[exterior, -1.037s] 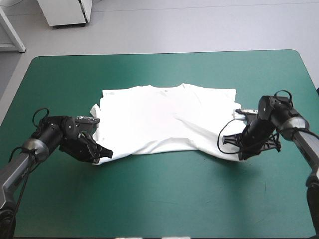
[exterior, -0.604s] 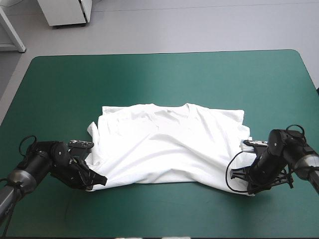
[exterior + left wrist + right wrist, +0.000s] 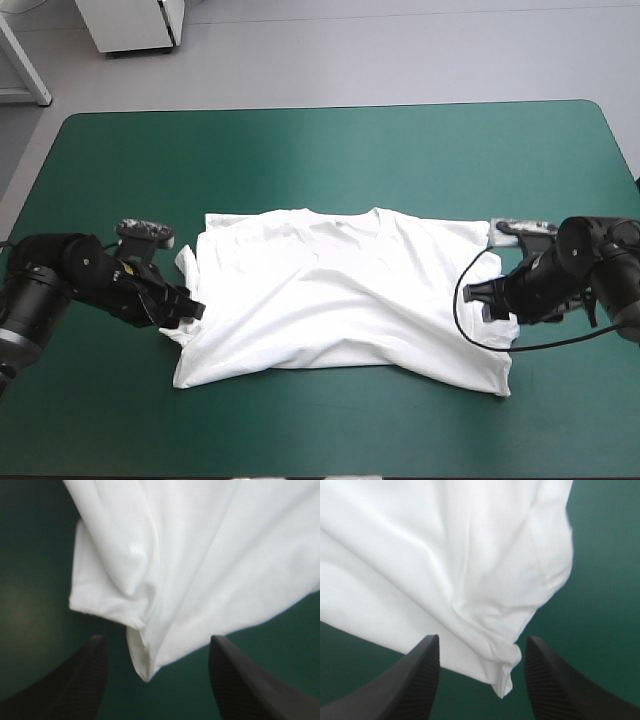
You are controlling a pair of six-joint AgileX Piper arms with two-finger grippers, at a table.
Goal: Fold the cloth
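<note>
High view. Item: T-shirt point(image 3: 340, 290), white, spread flat with the collar toward the far edge, lying on the teal-green cover point(image 3: 320, 150) at mid-table, somewhat nearer the near edge. Some creases across the body; the near hem is uneven. Left gripper point(image 3: 190, 308) at the shirt's left side edge, right gripper point(image 3: 487, 298) at its right side edge, both raised well above the table. Change: just before, both grippers sat at the near hem corners as the shirt was drawn toward the near edge; they have since let go and risen off the table. The shirt has not shifted since.

Left wrist view. Black fingers stand well apart, released; a pointed fold of white cloth point(image 3: 200, 555) lies between and ahead of them, not pinched.

Right wrist view. Fingers likewise parted, nothing held; a bunched corner of cloth point(image 3: 445, 555) sits between them.

Assessment: spreading appears finished; the grippers seem placed for a fresh grasp to begin the first fold.
</note>
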